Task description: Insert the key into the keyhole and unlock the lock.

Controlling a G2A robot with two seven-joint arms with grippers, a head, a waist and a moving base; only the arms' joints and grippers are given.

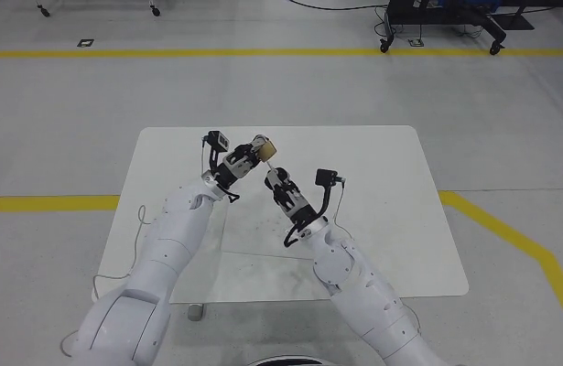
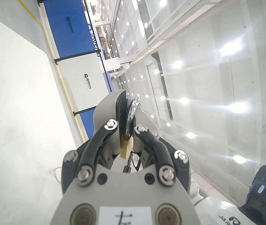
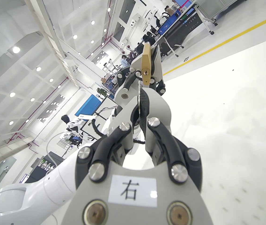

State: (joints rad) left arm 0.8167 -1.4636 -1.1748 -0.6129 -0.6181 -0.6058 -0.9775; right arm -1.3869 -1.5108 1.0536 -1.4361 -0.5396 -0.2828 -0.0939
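Raised over the white table, the left gripper is clamped on the silver shackle of the brass lock. The lock's body sticks out from between the fingers, and its keyhole faces the other arm. Just to the right, the right gripper is pinched tight on the silver key, with the blade pointing at the lock. The key's tip sits just beside the lock's keyhole end, off to one side of the slot and not inside it. Whether it touches the brass cannot be told.
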